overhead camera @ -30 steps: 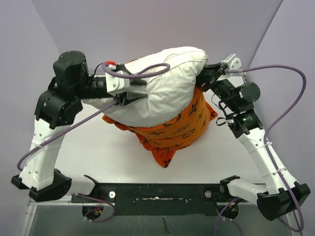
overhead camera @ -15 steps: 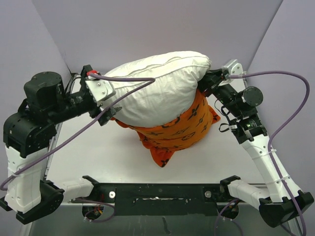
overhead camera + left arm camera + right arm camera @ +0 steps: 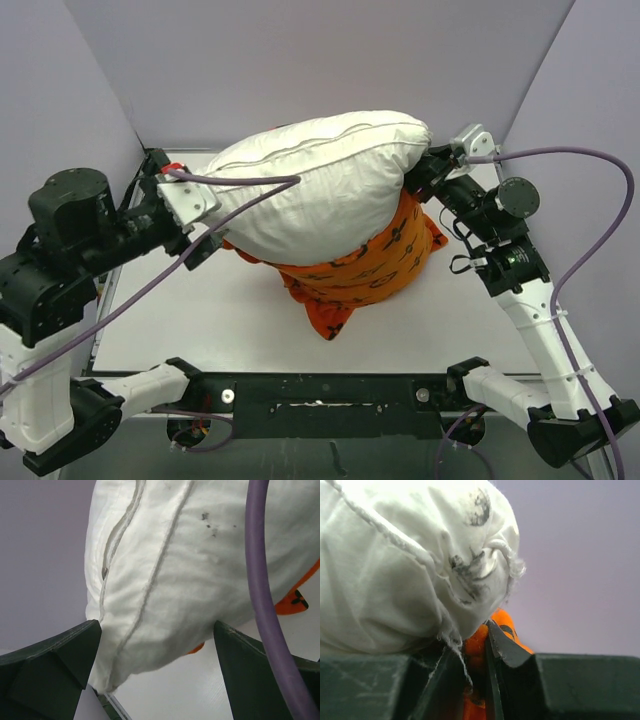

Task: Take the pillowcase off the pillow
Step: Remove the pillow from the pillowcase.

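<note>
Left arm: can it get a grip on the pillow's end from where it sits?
Probably yes. The left gripper is open, the pillow end sits just ahead between its fingers, and only the purple cable crosses one side.

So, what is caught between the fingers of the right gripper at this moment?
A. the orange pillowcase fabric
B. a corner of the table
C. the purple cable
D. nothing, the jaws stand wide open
A: in the right wrist view the right gripper is shut on a fold of the orange pillowcase, with the white pillow bulging just above it.
</note>
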Motion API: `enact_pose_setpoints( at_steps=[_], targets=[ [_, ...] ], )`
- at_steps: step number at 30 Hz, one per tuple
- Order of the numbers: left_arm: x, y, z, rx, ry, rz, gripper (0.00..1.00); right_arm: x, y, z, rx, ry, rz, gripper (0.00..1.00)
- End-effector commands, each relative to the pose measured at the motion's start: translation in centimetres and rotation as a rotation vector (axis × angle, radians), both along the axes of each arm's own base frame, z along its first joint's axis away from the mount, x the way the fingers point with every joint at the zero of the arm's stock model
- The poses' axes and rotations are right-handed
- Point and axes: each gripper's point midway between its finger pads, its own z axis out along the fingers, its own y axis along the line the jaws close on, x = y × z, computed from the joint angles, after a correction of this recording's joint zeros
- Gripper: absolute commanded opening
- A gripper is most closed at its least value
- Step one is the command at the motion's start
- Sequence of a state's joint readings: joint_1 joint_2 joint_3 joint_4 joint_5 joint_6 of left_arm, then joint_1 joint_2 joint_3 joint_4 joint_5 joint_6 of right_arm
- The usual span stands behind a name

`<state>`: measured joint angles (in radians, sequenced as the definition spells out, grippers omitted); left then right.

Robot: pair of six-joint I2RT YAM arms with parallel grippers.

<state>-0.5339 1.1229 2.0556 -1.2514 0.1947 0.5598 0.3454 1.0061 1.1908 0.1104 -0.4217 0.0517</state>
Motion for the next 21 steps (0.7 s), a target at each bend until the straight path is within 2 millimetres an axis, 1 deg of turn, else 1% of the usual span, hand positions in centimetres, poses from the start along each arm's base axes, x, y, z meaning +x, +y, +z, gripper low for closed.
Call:
enact_pose_setpoints(
  at_steps=[1, 3, 4, 6, 7, 8, 9, 10, 11, 13, 15, 16, 17, 18, 20, 21],
  targets=[
    [4.8, -1.4, 0.0, -0.021, -0.012, 0.038, 0.98, -1.1, 0.0, -1.0, -0.065, 0.046, 0.029, 0.00],
    [6.1, -1.5, -0.5, -0.055, 0.046, 0.007, 0.98, -1.5, 0.1, -0.9, -0.074, 0.044, 0.047, 0.00],
    [6.4, -1.5, -0.7, -0.081, 0.089, -0.020, 0.98, -1.7, 0.2, -0.9, -0.076, 0.045, 0.055, 0.00],
    [6.5, -1.4, -1.6, -0.125, 0.201, -0.095, 0.98, -2.3, 0.3, -0.6, -0.077, 0.039, 0.075, 0.00],
    [6.3, -1.4, -1.9, -0.146, 0.255, -0.143, 0.96, -2.4, 0.4, -0.5, -0.078, 0.039, 0.082, 0.00],
    [5.7, -1.7, -2.4, -0.161, 0.316, -0.209, 0.90, -2.5, 0.3, -0.5, -0.080, 0.038, 0.084, 0.00],
    [4.3, -2.3, -1.9, -0.176, 0.343, -0.294, 0.83, -2.6, 0.4, -0.4, -0.082, 0.038, 0.086, 0.00],
    [3.1, -2.8, -2.2, -0.184, 0.399, -0.356, 0.78, -2.7, 0.4, -0.3, -0.083, 0.039, 0.090, 0.00],
    [2.8, -3.3, -2.4, -0.213, 0.455, -0.381, 0.72, -2.8, 0.4, -0.2, -0.084, 0.038, 0.092, 0.00],
    [1.8, -4.1, -2.3, -0.242, 0.479, -0.438, 0.70, -3.0, 0.5, 0.0, -0.083, 0.035, 0.103, 0.00],
    [0.2, -5.4, -3.0, -0.205, 0.492, -0.502, 0.69, -3.3, 0.6, 0.2, -0.080, 0.033, 0.113, 0.00],
    [-0.4, -6.1, -3.5, -0.177, 0.504, -0.526, 0.65, -3.3, 0.6, 0.2, -0.080, 0.033, 0.115, 0.00],
    [-0.9, -6.7, -4.1, -0.153, 0.523, -0.548, 0.58, -3.3, 0.6, 0.2, -0.080, 0.033, 0.115, 0.00],
    [-1.1, -7.1, -4.5, -0.129, 0.520, -0.571, 0.46, -3.3, 0.6, 0.2, -0.079, 0.034, 0.115, 0.00],
    [-0.8, -7.2, -4.9, -0.113, 0.527, -0.568, 0.10, -3.5, 0.5, 0.3, -0.073, 0.033, 0.113, 0.00],
    [-0.5, -7.1, -5.0, -0.101, 0.520, -0.558, 0.00, -3.6, 0.5, 0.3, -0.070, 0.034, 0.112, 0.00]
  ],
)
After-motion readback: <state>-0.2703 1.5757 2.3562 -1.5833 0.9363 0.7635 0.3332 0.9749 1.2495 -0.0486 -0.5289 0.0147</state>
